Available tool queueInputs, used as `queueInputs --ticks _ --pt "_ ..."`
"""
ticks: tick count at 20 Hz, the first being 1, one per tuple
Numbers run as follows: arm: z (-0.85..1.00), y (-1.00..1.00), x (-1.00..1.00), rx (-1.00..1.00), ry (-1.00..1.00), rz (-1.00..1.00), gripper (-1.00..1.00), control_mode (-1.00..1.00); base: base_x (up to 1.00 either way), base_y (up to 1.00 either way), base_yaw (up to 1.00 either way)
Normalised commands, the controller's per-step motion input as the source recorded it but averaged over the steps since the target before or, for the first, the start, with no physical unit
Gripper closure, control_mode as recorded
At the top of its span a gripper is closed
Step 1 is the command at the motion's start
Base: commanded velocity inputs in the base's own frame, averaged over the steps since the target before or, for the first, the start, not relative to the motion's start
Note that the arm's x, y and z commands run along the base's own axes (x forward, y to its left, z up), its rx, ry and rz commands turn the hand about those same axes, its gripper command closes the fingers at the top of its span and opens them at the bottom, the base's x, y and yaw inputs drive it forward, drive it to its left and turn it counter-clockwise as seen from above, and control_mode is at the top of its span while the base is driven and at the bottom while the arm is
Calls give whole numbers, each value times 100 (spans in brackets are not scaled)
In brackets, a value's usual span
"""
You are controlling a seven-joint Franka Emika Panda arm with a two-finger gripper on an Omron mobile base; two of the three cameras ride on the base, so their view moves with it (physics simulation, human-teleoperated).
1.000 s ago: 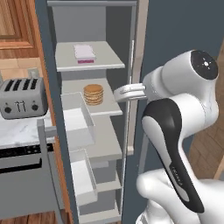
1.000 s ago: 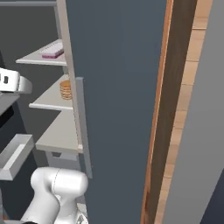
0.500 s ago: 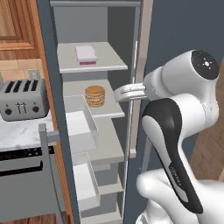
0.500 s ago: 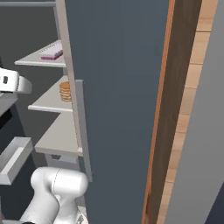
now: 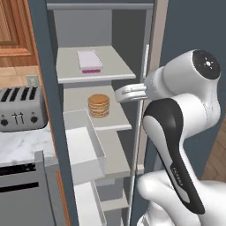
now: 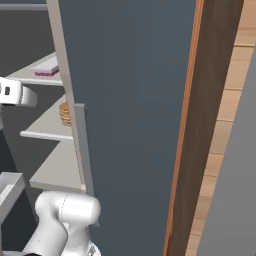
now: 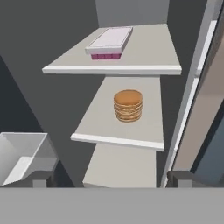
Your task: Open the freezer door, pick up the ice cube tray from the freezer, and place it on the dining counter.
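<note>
The ice cube tray (image 5: 89, 61) lies flat on the top shelf (image 5: 115, 70) of the freezer (image 5: 101, 26) in the left base view, close to the shelf's front edge. One shelf down sits a stack of pancakes (image 5: 99, 105). The freezer door (image 5: 50, 110) stands swung open at the left, its white bins (image 5: 84, 148) facing inward, with a toaster (image 5: 20, 109) on the counter (image 5: 22, 148) beyond it. The gripper (image 5: 126, 93) hangs at about pancake level, in front of the shelves, with nothing in it.

In the right base view the other grey door (image 6: 135, 115) blocks much of the scene; past its edge the tray (image 6: 46, 67) and the pancakes (image 6: 65, 114) peek out on their shelves.

In the hand view the jaws are spread wide and empty at the bottom, aimed nearer the pancakes (image 7: 128, 105) than the tray (image 7: 109, 42) above.

The step in hand appears to be the reach for the tray. It likely calls for raising the hand to the top shelf, clearing that shelf's lip, and closing across the tray's short side rather than its length.
</note>
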Motion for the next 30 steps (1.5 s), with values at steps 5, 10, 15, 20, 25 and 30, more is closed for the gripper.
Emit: queueInputs --ticks 5,10,15,20,25,30 --pt "0 0 0 0 0 0 -100 100 30 4 0" --pt "0 0 0 0 0 0 -100 100 40 7 0" --pt "0 0 0 0 0 0 -100 100 16 0 0" --pt "0 12 0 0 0 0 -100 -100 0 3 0" --pt "14 35 33 -1 0 5 -100 -100 0 0 0" --pt "22 20 72 -6 4 3 -100 -100 0 0 0"
